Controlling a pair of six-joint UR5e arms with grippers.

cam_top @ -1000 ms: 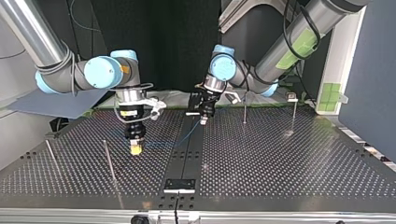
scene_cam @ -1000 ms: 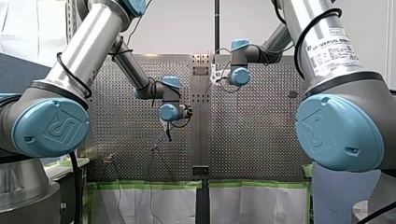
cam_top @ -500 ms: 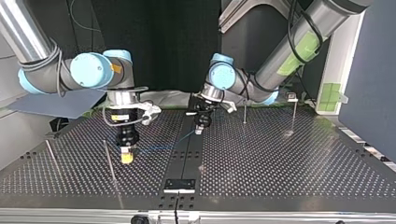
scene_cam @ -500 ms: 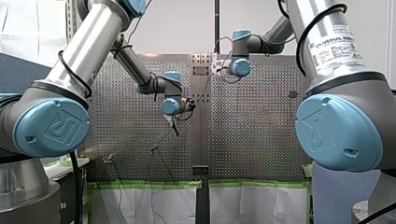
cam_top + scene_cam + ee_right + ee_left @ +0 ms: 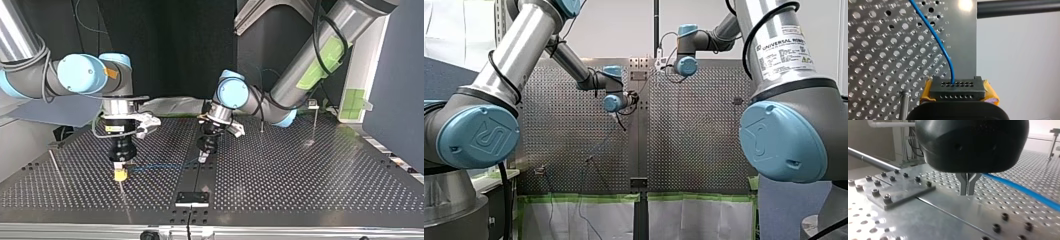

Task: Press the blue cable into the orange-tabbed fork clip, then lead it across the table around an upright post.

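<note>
Cable (image 5: 160, 166) looks thin, light and bendy; it runs over the table (image 5: 300, 170) between my right gripper (image 5: 120, 174), pinched on it, and my left gripper (image 5: 202, 157), closed narrow on it too; probably best held near each bend.

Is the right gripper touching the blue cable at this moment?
Touching. The right wrist view shows the blue cable running straight down into the right gripper, where it vanishes between the closed, yellow-padded jaws with no gap.
</note>
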